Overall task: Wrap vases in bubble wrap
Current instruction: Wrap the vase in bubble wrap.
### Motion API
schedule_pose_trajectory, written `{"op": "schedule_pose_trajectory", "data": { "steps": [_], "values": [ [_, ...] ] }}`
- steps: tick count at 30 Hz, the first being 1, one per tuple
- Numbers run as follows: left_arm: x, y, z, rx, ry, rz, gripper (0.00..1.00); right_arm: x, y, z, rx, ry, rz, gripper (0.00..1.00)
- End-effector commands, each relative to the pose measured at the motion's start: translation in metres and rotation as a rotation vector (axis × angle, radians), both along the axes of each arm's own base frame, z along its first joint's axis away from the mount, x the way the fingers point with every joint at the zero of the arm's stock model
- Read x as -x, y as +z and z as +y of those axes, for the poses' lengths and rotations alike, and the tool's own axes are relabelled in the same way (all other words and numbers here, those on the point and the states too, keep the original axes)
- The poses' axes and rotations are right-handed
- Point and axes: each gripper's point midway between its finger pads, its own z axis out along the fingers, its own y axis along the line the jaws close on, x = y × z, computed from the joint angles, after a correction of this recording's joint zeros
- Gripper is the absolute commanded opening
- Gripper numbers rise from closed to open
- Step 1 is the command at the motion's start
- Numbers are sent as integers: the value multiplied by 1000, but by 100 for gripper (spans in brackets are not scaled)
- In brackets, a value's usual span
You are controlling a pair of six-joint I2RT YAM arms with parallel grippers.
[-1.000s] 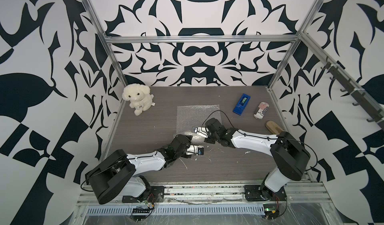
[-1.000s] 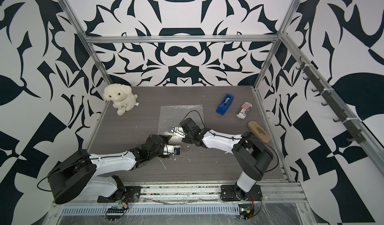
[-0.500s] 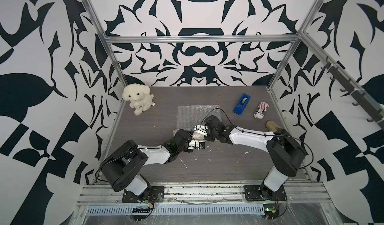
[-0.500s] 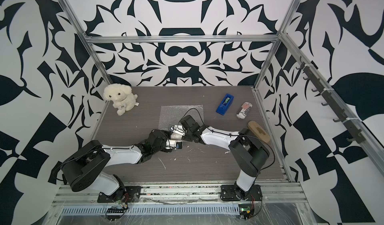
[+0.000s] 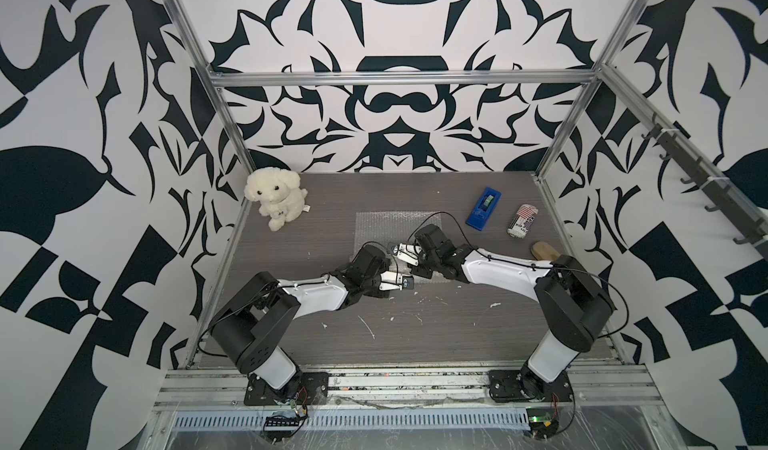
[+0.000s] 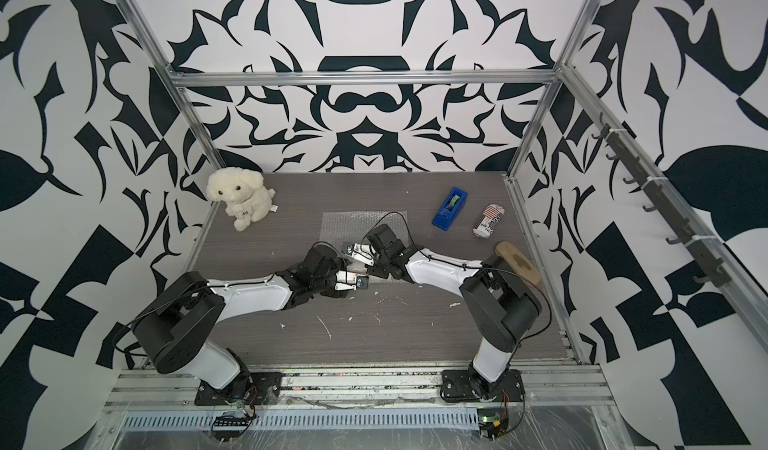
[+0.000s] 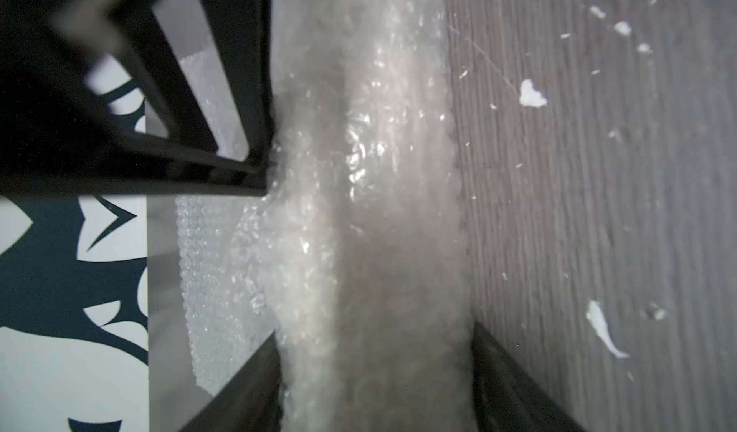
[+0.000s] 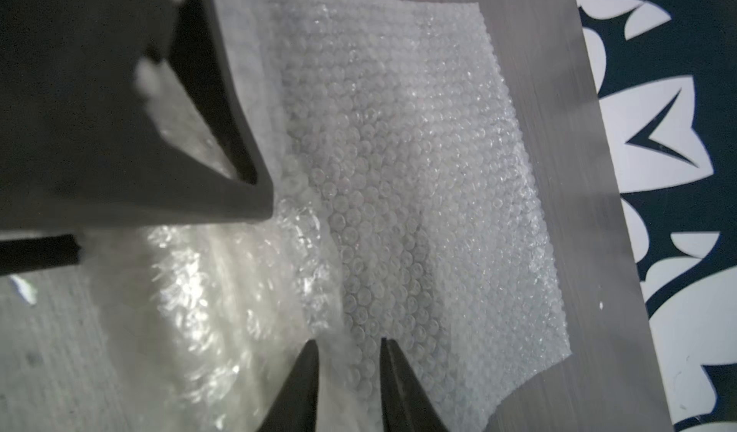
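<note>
The bubble wrap (image 5: 397, 227) lies flat at mid-table, and its near end is rolled into a bundle (image 7: 375, 210). The vase shows only as a pale cylinder (image 7: 402, 274) through the wrap. My left gripper (image 7: 375, 330) straddles that bundle, with both fingers (image 7: 502, 374) pressed against its sides. In both top views it (image 5: 399, 288) (image 6: 355, 282) sits on the near side of the roll. My right gripper (image 8: 349, 342) (image 5: 402, 256) (image 6: 358, 256) stands at the roll's far side, where it meets the flat sheet (image 8: 418, 170). Its fingers are a little apart, with only wrap seen behind the gap.
A cream plush dog (image 5: 274, 196) sits at the back left. A blue tape dispenser (image 5: 482, 207), a red-striped can (image 5: 521, 219) and a wooden brush (image 5: 544, 250) lie at the right. White scraps (image 5: 370, 327) dot the near table.
My right gripper has gone from shut to slightly open. Both grippers and the roll have shifted a little toward the back, and the left jaws have narrowed onto the roll.
</note>
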Motion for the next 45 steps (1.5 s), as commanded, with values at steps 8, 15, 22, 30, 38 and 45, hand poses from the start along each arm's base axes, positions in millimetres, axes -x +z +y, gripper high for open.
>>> {"op": "schedule_pose_trajectory", "data": {
  "steps": [8,15,22,30,38,45],
  "values": [
    [18,-42,35,-95,120,495,67,-29,111,-36,-235,-77,-278,63],
    [16,-49,36,-157,144,691,61,44,79,-34,-138,299,-246,64],
    [6,-52,40,-158,202,835,58,70,31,-31,-28,440,-199,65],
    [9,-56,41,-222,202,926,57,45,19,-12,-11,453,-312,76],
    [7,-53,38,-236,202,961,56,30,13,8,9,481,-347,76],
    [6,-54,36,-248,208,985,54,19,-1,12,46,486,-336,76]
  ]
}}
